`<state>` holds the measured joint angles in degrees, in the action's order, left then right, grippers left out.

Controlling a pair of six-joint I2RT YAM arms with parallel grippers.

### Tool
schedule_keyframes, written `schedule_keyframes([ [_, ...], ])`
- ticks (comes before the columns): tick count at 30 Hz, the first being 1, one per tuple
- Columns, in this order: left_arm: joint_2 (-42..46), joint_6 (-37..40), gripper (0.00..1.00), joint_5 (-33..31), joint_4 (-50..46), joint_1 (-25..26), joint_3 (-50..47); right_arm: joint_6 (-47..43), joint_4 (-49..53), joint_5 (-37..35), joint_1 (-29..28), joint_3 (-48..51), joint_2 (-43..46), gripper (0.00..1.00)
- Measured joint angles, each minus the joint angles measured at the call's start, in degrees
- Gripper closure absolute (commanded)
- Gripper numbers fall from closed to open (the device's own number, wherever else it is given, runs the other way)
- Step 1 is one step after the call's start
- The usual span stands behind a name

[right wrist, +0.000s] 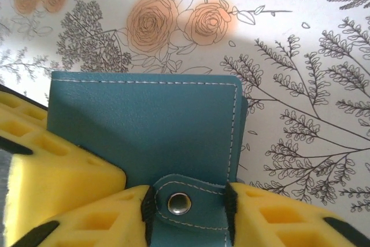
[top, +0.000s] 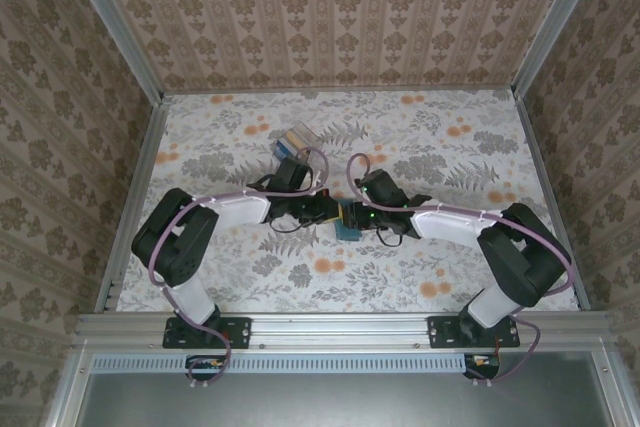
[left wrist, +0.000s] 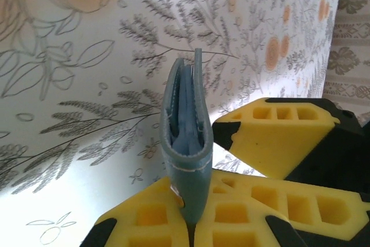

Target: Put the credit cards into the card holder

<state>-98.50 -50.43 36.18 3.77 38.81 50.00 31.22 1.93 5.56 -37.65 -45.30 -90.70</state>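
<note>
The left gripper [left wrist: 191,215] is clamped on the small dark teal leather wallet [left wrist: 186,137], held over the middle of the flowered table [top: 450,157]. The right gripper [right wrist: 188,209] has its fingers [right wrist: 277,218] on both sides of the wallet's snap strap [right wrist: 196,186]. I cannot tell if it grips.

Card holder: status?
Left end effector shut on dark teal stitched folding card holder. Right end effector straddles its snap tab, grip unclear. Blue, yellow credit cards in small clear plastic box.
</note>
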Motion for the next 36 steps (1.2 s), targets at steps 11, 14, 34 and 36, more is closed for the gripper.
schedule_keyframes([
  [11,1.4,-0.15,1.0,-0.61,0.44,0.13,-1.22,1.86,0.68,-6.19,-2.4,0.2,2.29,0.92],
  [14,2.1,0.79,1.0,-1.18,-1.09,0.15,-1.18,1.75,1.25,-8.26,-2.01,1.4,4.22,1.0],
  [34,1.75,-1.27,1.0,1.46,2.36,0.15,-1.95,-3.19,-0.37,-1.03,-2.01,3.39,3.96,0.67],
  [36,1.7,-1.62,1.0,1.22,2.34,0.11,-2.14,-3.52,0.52,-2.27,-2.21,1.73,2.19,0.74],
])
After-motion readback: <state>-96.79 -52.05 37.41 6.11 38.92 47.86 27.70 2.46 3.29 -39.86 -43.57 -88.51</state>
